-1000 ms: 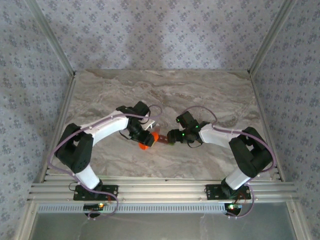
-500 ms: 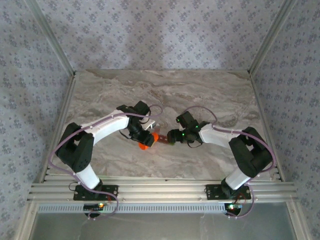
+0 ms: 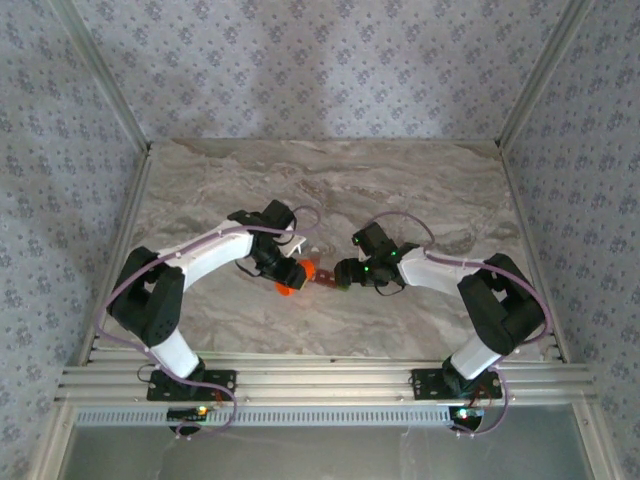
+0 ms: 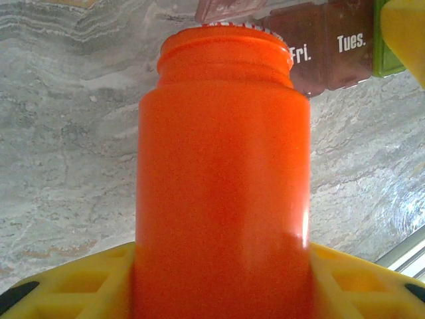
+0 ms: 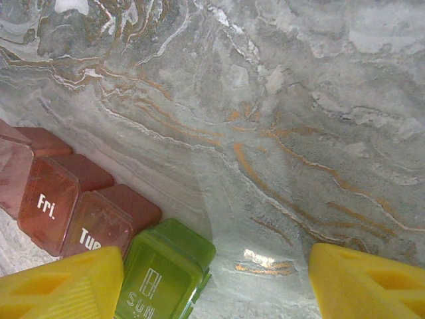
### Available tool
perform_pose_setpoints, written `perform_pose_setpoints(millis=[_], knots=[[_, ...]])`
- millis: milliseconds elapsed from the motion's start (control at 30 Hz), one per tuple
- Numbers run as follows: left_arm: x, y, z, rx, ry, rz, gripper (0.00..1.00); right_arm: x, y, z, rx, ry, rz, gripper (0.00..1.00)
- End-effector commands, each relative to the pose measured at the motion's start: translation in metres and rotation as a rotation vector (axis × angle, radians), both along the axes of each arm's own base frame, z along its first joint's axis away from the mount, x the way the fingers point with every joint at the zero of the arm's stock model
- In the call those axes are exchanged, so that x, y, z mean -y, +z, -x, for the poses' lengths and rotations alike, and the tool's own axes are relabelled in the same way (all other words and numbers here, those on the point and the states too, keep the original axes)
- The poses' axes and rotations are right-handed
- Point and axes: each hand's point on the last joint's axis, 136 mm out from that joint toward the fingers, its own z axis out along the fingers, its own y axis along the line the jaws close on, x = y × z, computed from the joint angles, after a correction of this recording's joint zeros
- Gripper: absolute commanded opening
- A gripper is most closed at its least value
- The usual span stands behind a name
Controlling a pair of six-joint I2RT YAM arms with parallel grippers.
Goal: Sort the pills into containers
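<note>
Your left gripper (image 3: 288,274) clamps the orange bottle (image 4: 222,173), mouth toward the containers (image 5: 60,206) lying mid-worktop (image 3: 330,190), your right gripper (image 5: 216,279) stands apart around their green end, and no sorted pill shows, so all sorting seems ahead.

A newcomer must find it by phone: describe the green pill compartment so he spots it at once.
On the marble table, find the strip of joined compartments lying mid-table by the mouth of the orange bottle. The end compartment is the one: bright green and marked SUN, while its neighbours are red-brown, marked Tues. and Fri.
</note>
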Motion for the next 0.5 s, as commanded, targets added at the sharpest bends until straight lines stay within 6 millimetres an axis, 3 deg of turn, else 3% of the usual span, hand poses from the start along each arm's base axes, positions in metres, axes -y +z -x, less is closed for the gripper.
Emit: perform_pose_setpoints(millis=[0, 467], knots=[[0.001, 0.009, 0.0, 0.02, 0.005, 0.038, 0.0, -0.005, -0.006, 0.003, -0.029, 0.002, -0.006, 0.76], [0.013, 0.014, 0.001, 0.097, -0.017, 0.168, 0.0, -0.008, 0.004, 0.0, -0.034, 0.004, -0.012, 0.76]])
